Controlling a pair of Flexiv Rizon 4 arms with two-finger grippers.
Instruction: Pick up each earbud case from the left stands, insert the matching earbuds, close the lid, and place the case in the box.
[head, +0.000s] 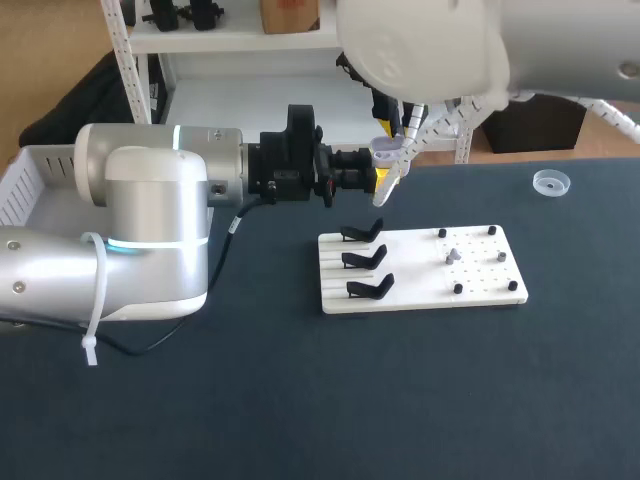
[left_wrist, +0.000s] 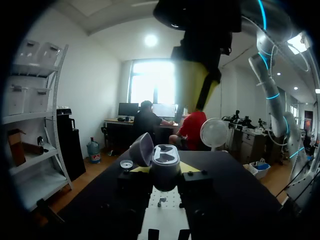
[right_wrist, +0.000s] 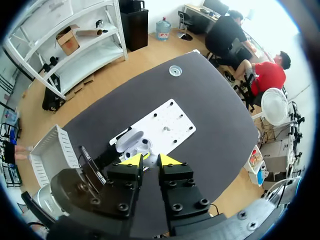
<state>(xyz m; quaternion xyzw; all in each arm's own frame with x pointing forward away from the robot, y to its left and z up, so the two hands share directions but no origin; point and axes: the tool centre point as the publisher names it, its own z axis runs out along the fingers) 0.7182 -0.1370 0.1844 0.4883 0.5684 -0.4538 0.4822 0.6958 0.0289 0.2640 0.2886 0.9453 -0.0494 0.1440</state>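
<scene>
Left gripper (left_wrist: 162, 171): clamped on earbud case (left_wrist: 165, 159), lid (left_wrist: 142, 149) open.
Right gripper (right_wrist: 150, 161): just over it, slightly parted, apparently holding an earbud.
Handling: likely light, slick shell; grip body sides, below lid.

Robotics lab. Two large silver-and-white robot arms, the left arm (head: 150, 200) and the right arm (head: 430, 50), reach in over a dark matte bench (head: 400, 400). On the bench lies a white drilled plate (head: 415, 275) set with pegs and three black stands (head: 365, 259), a jig-like fixture. The left arm carries a glowing cyan ring and a loose cable (head: 225, 250).
</scene>
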